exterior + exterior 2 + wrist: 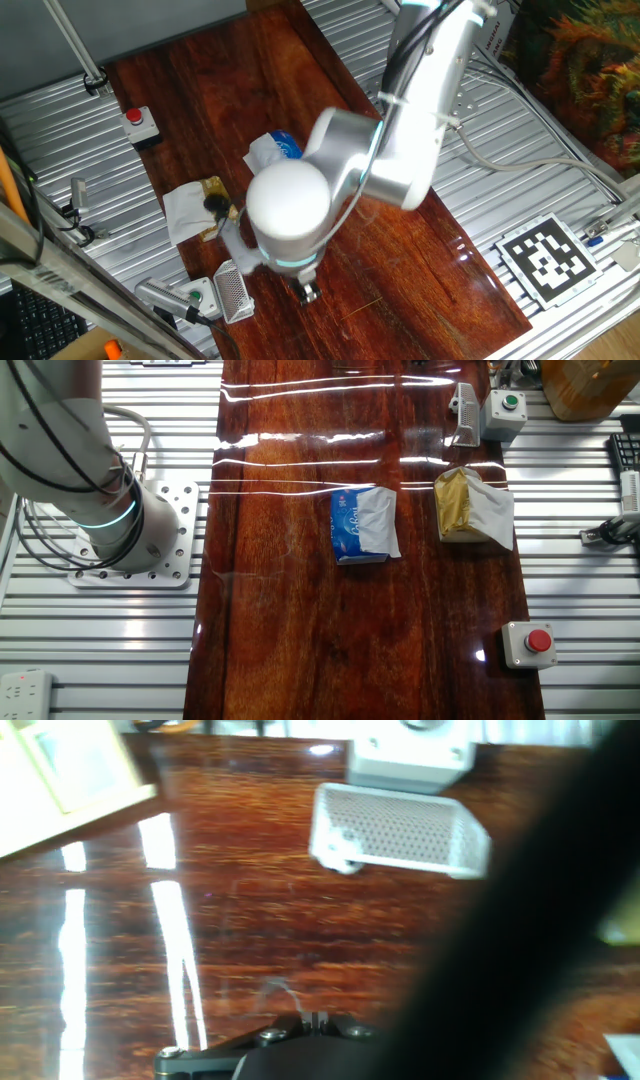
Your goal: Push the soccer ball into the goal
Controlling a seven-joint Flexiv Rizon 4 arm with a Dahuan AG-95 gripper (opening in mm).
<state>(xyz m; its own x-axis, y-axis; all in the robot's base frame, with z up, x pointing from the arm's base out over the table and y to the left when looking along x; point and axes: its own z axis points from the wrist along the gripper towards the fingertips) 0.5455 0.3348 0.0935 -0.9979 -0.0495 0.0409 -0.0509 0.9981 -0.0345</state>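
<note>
In the hand view the goal, a white frame with grey mesh, lies ahead on the wooden table. A tiny blurred whitish ball with dark patches, the soccer ball, sits at the goal's lower left corner, touching it. My gripper is at the bottom edge, well short of the ball, with its fingers together and nothing between them. In one fixed view the gripper hangs low over the table, right of the goal; I cannot make out the ball there. The other fixed view shows the goal but not the gripper.
A white box with a green button stands just behind the goal. A napkin with a gold wrapper, a blue tissue pack and a red button lie farther along the table. A dark blurred band covers the hand view's right side.
</note>
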